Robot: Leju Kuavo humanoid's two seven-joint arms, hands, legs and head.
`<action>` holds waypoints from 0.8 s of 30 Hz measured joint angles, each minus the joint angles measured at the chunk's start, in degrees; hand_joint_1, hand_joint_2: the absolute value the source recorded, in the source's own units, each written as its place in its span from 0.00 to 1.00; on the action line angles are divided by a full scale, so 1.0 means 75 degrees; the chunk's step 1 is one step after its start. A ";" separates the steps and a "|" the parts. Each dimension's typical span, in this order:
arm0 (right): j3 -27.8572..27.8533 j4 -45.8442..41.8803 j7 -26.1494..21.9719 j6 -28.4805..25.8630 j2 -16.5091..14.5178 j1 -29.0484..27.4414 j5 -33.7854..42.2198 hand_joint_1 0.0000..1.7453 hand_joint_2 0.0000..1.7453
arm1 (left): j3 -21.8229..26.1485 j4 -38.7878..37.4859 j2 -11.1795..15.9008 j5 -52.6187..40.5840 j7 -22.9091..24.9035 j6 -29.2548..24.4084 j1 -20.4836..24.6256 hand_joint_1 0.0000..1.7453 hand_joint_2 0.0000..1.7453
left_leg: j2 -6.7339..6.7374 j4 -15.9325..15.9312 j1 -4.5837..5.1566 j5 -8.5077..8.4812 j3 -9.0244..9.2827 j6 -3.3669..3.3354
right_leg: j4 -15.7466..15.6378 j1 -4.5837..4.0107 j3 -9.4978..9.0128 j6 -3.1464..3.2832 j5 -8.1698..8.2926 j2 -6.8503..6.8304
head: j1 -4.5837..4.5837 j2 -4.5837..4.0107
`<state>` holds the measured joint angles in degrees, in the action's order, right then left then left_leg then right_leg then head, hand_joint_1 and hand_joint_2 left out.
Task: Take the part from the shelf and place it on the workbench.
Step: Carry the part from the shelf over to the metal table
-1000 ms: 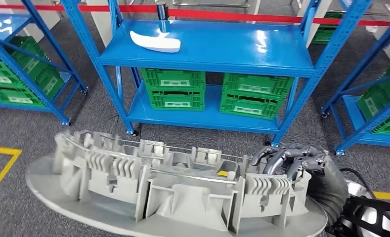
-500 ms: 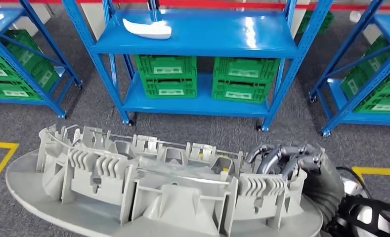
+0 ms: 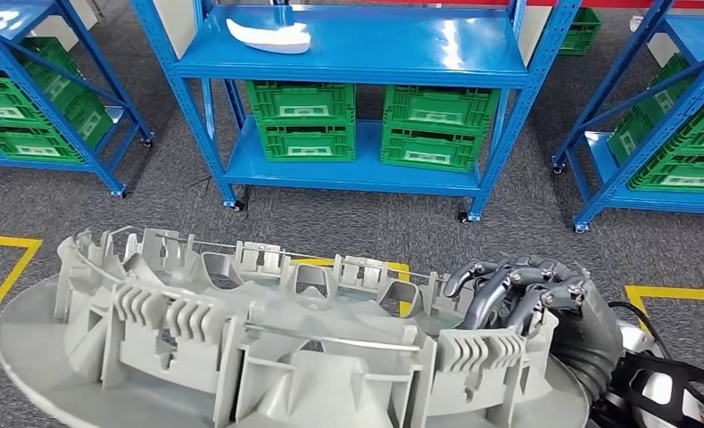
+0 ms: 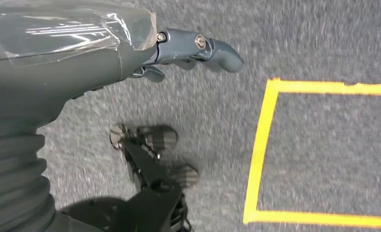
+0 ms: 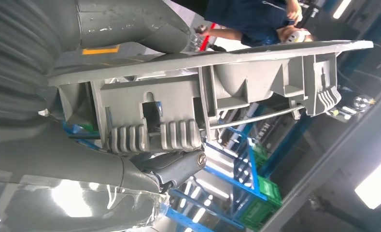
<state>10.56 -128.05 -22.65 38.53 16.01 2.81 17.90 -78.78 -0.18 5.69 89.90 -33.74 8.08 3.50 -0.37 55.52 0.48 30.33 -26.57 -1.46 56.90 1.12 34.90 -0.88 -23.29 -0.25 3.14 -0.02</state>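
The part [image 3: 268,348] is a large grey plastic moulding with ribs and clips, lying across the bottom of the head view. My right hand [image 3: 517,290] grips its right end, dark fingers curled over the ribbed edge. In the right wrist view the part [image 5: 203,96] sits clamped between the grey thumb [image 5: 174,166] and the palm. In the left wrist view my left hand [image 4: 178,48] hangs over the grey carpet with its fingers stretched out and nothing in them.
A blue shelf [image 3: 348,53] stands ahead with a white part [image 3: 268,36] on its top level and green crates [image 3: 303,125] below. Blue racks with green crates flank it. Yellow tape [image 3: 9,259] marks the carpet. A person [image 5: 256,14] appears in the right wrist view.
The whole view has shifted: the shelf now sits higher and farther off, with more carpet before it. The part stays in my right hand's grip.
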 joint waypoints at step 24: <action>-0.0162 0.0168 -0.0157 -0.0165 0.0386 0.0184 0.0015 1.00 1.00 | -0.0018 -0.0002 0.0038 -0.0010 0.0071 -0.0109 0.0029 0.00 1.00 | 0.0036 0.2452 -0.0135 0.0320 -0.1775 0.0346 | -0.0020 -0.0002 -0.0269 0.0229 -0.0381 -0.0024 | -0.0007 0.0000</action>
<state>9.35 -126.80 -23.82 37.29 18.90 4.19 18.01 -78.92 -0.20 5.98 89.82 -33.20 7.26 3.71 -0.10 73.92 -0.53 32.73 -39.88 1.14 56.75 1.10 32.89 0.84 -26.15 -0.43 3.09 -0.02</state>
